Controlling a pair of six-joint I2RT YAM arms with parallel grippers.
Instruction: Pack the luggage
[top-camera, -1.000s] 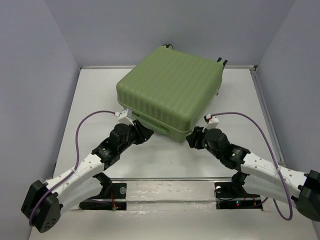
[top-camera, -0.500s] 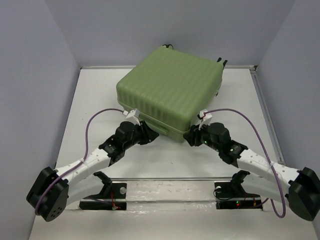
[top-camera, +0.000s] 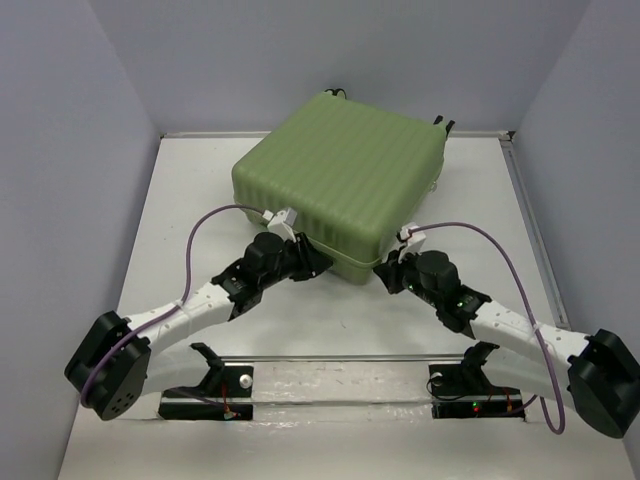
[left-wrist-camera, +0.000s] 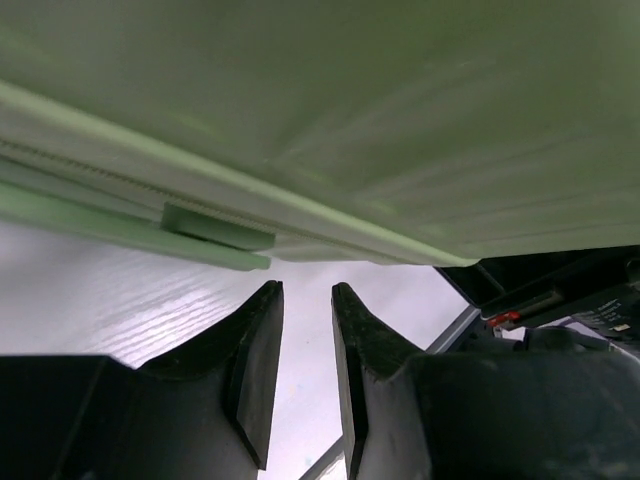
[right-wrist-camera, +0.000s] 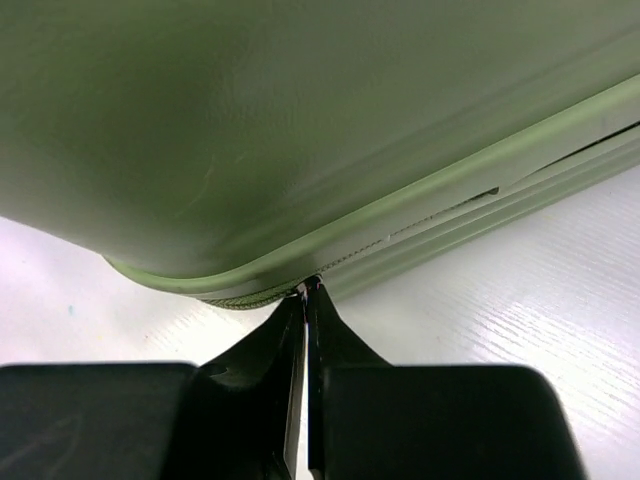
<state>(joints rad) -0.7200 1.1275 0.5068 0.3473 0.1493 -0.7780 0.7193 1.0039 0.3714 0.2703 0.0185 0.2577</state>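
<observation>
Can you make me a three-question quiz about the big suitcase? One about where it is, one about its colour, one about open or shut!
1. Where does the luggage lie? A. on the table B. on a shelf C. in a box
2. What colour is its shell? A. blue B. light green C. red
3. Its lid is: A. wide open B. missing C. closed
Answers: 1A, it rests flat on the table; 2B, the ribbed shell is green; 3C, its halves meet at the zipper seam.
</observation>
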